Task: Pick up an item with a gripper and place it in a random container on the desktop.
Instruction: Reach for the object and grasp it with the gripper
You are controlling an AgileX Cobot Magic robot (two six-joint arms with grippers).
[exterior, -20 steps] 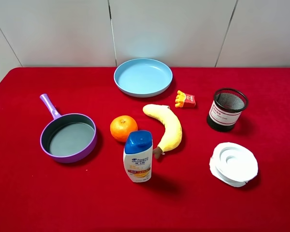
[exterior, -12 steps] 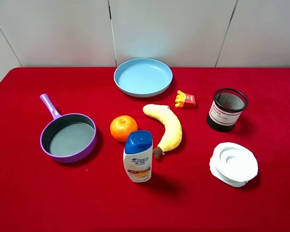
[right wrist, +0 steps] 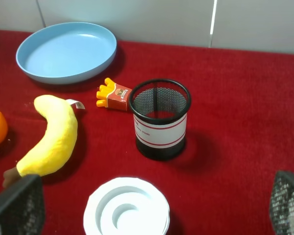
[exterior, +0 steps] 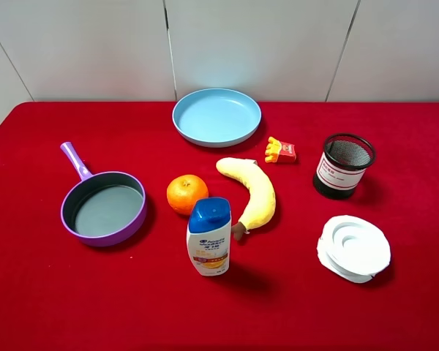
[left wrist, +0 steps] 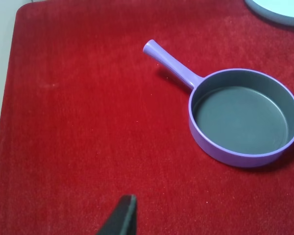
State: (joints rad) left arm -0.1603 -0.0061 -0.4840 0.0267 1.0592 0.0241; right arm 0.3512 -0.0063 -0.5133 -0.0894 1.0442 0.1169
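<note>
desk [exterior: 51, 307]: red cloth | plate [exterior: 216, 117]: empty, well beyond right fingers [right wrist: 19, 205] | banana [right wrist: 51, 137]: on desk, near 1 right finger, untouched | right fingers: wide apart, empty | left fingers [left wrist: 121, 218]: 1 tip visible, spacing cannot tell | done 0 of 2: grasp, placing remain

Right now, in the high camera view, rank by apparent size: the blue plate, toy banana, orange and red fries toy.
Largest to smallest:
1. round light-blue plate
2. curved pale-yellow toy banana
3. round orange fruit
4. small red fries toy
</note>
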